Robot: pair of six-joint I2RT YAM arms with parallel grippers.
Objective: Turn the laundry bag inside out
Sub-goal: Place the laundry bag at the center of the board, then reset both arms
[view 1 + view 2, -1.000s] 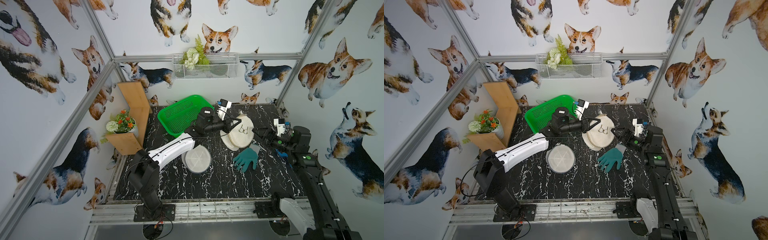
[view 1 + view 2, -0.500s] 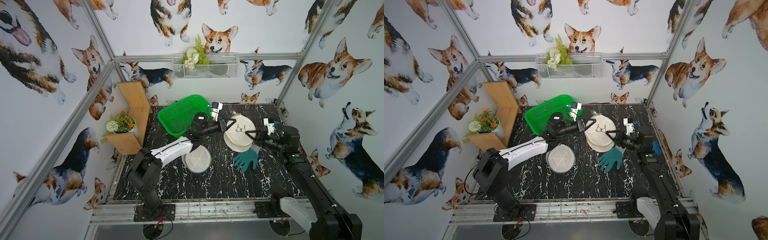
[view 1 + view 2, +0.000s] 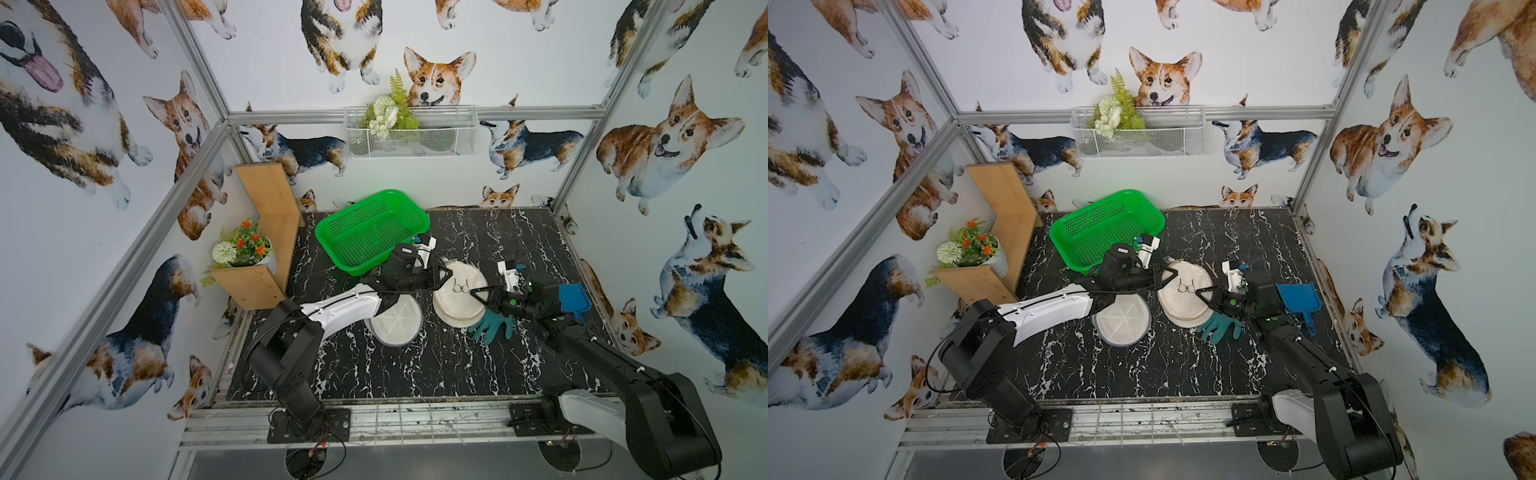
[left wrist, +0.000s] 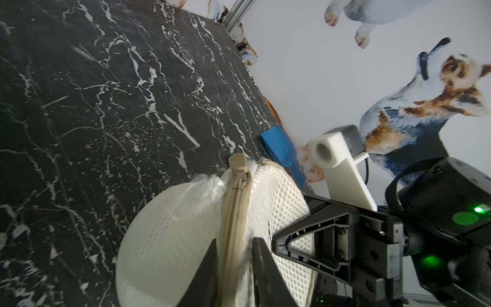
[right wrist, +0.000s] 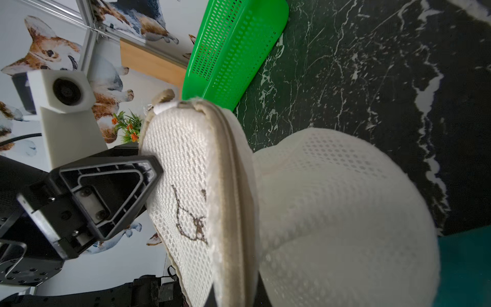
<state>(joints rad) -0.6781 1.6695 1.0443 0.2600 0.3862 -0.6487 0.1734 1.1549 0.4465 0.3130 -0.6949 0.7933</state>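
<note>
Black white-veined marble desk [image 3: 415, 374] inside a booth with corgi-print walls [image 3: 519, 62] and aluminium frame posts [image 3: 195, 70]. A white wire wall basket [image 3: 411, 139] with fake greenery hangs on the back wall.

The front strip of the desk is bare, and so is the back right corner. The left edge is taken by a wooden L-shaped shelf [image 3: 270, 199] carrying a white flower pot [image 3: 249, 255].

The cream round mesh laundry bag [image 3: 457, 301] with a beige zipper rim sits right of desk centre, between both arms. Its panel with the embroidered glasses is tilted up. The other panel bulges on the desk.
- Right pincer [image 3: 477, 293]: clamped tight on the bag's rim from the right side.
- Left pincer [image 4: 235, 245]: comes in from the opposite side. Its fingers [image 4: 210, 265] are narrowly parted, with the zipper band running between them.

Obstacles:
- The green perforated plastic basket [image 3: 370, 232] is just behind the left wrist, near enough to crowd it.
- The flat white round mesh disc [image 3: 397, 326] is partly under the left forearm, just beside the bag.
- The teal rubber glove [image 3: 492, 328] touches the bag's front edge, under the right wrist.
- The blue plastic scoop [image 3: 575, 297] is at the right desk edge by the wall, partly hidden behind the right arm.
</note>
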